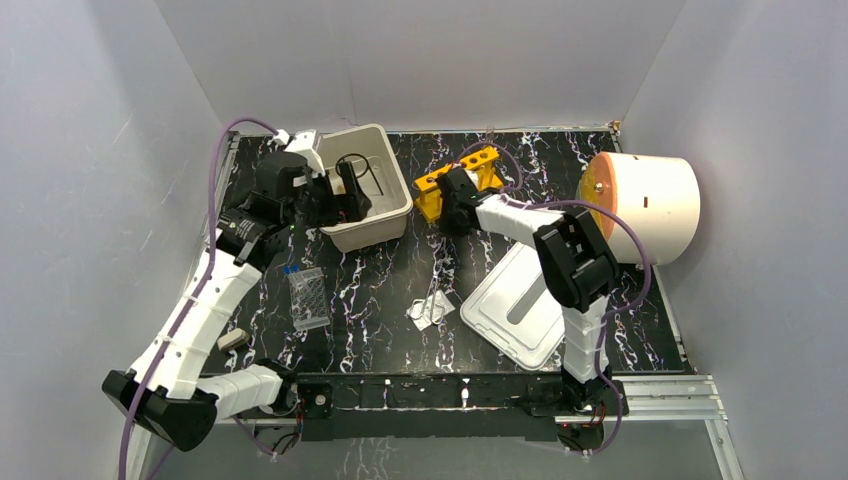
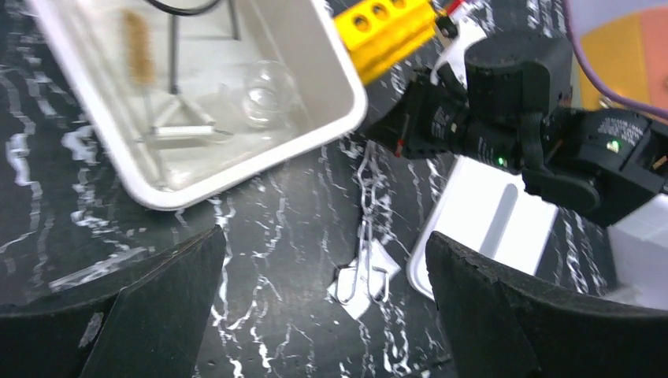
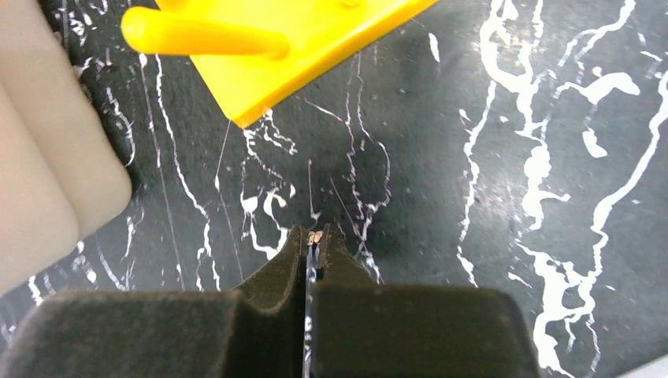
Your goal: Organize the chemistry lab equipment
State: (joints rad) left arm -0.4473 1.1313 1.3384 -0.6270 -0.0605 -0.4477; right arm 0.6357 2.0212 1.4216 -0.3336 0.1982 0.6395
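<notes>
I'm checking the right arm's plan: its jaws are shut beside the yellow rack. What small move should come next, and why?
Probably a short lift straight up. The right gripper looks shut on the tip of the thin metal tweezers, whose other end lies over the white square. Lifting first should free them from the square before any carry toward the white bin.

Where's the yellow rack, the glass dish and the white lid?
yellow rack [image 2: 386,35]: left wrist view, its side below the holes.
clear glass dish [image 2: 264,94]: left wrist view, its round middle.
white lid [image 1: 497,312]: top view, flat part beside its groove.
</notes>
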